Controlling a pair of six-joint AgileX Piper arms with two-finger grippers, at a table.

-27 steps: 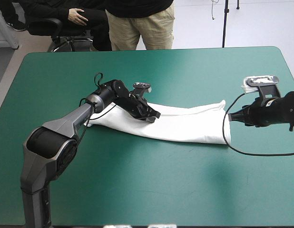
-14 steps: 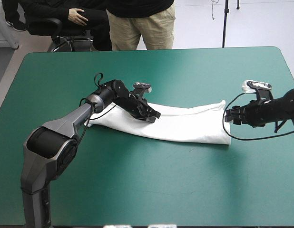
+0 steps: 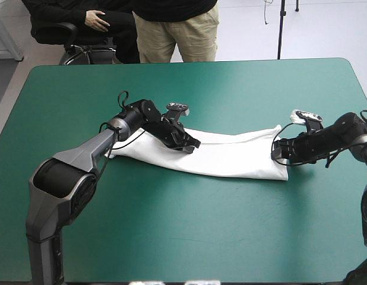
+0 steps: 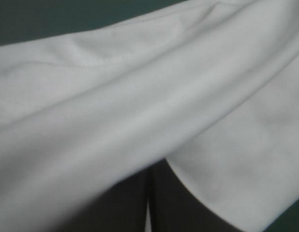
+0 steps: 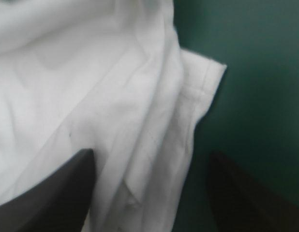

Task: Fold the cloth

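White cotton, the T-shirt [image 3: 231, 157] lies folded into a long narrow band across the middle of the table [image 3: 189, 237]. It runs from left of centre toward the right edge, and its right end sits slightly nearer the near edge.

The left gripper [image 3: 192, 144] rests on the band's left part, by its far long side. Seen from that wrist, its black fingers [image 4: 181, 215] are pressed together in one arch with a thin white line of fabric between them. A fold of the T-shirt [image 4: 140, 96] drapes over their tips.

The right gripper [image 3: 278, 151] is at the band's right end, low over the table. Its fingers [image 5: 48, 193] stand wide apart. The T-shirt's [image 5: 91, 87] end hem lies in the gap, with teal-green cover beside it.
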